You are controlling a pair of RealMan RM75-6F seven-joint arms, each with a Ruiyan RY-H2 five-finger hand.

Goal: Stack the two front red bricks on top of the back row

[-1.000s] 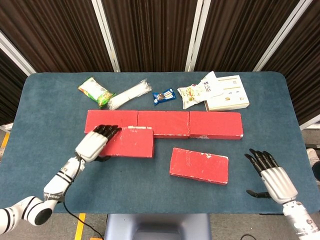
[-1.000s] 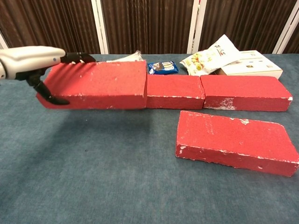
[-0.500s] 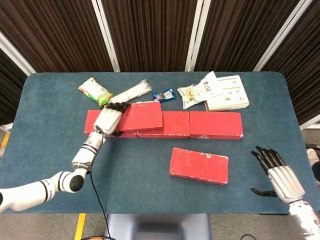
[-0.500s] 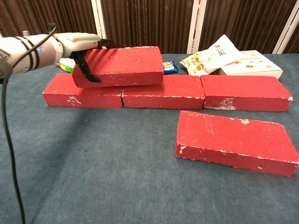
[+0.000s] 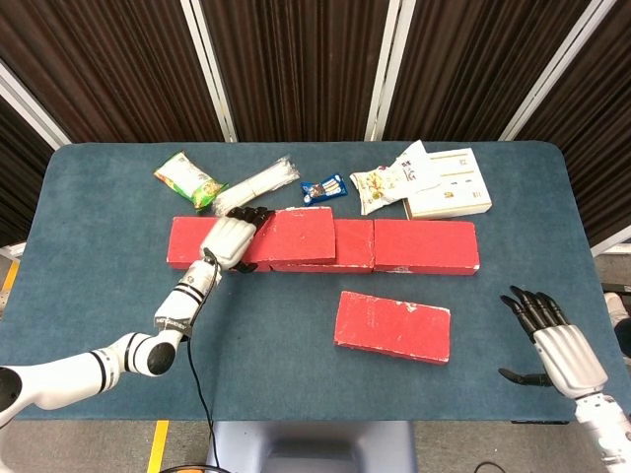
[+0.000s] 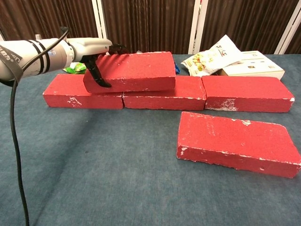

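Observation:
Three red bricks form the back row (image 5: 424, 246) (image 6: 244, 93) across the table. My left hand (image 5: 230, 239) (image 6: 94, 52) grips the left end of a fourth red brick (image 5: 296, 236) (image 6: 134, 71), which sits on top of the row over the seam between the left and middle bricks. Whether it rests fully or hangs just above, I cannot tell. The other front red brick (image 5: 392, 326) (image 6: 237, 142) lies flat on the blue table, in front of the row and to the right. My right hand (image 5: 552, 340) hovers open at the table's right front edge, apart from everything.
Behind the row lie a green snack bag (image 5: 189, 179), a clear wrapped packet (image 5: 258, 184), a small blue packet (image 5: 322, 188), a white snack bag (image 5: 389, 182) (image 6: 209, 57) and a flat white box (image 5: 452, 185) (image 6: 254, 66).
My left hand has carried its brick from the front left up and back onto the row, then shifted it slightly right and lower. The right hand drifted a little right.

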